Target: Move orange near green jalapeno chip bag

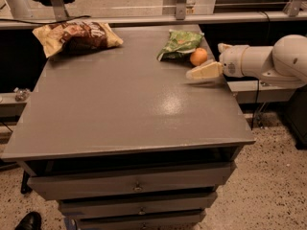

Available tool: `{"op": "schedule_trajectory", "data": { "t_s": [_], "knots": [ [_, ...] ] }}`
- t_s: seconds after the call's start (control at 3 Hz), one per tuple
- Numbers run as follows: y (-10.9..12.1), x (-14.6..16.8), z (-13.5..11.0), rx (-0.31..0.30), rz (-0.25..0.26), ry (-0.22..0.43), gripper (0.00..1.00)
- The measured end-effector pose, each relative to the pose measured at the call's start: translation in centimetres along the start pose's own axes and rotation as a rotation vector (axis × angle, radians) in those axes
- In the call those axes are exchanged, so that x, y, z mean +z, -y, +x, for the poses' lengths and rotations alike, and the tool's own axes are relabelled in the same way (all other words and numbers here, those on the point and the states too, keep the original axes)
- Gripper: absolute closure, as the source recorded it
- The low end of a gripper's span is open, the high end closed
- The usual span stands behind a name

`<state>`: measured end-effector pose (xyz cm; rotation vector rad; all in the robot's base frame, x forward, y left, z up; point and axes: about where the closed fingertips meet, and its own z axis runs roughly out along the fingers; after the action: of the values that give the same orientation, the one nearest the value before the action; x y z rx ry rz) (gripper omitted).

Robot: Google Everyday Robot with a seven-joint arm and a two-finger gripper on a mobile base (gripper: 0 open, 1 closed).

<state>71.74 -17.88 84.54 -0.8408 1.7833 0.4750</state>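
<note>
Orange (198, 56) by green bag (178, 44); level claw (206, 61) beside it, apparently spread.

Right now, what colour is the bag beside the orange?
Light green bag, camera view; claw beside the orange.

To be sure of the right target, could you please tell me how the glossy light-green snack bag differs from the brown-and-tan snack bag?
The light-green snack bag is smaller than the brown-and-tan snack bag. The green one lies far right, with the round orange fruit beside it and the gripper just beyond; the brown one lies far left, alone. Both rest on the grey table.
</note>
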Motion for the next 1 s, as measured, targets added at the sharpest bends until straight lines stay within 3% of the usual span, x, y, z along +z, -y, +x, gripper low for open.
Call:
{"op": "schedule_trajectory", "data": {
  "t_s": [0.33,0.67,1.0],
  "knots": [
    [-0.1,-0.8,0.1,0.002,0.008,-0.003,0.00],
    [-0.4,-4.1,-0.5,-0.006,0.034,0.003,0.00],
    [-2.5,-8.5,-1.3,-0.021,0.028,-0.012,0.00]
  ]
}}
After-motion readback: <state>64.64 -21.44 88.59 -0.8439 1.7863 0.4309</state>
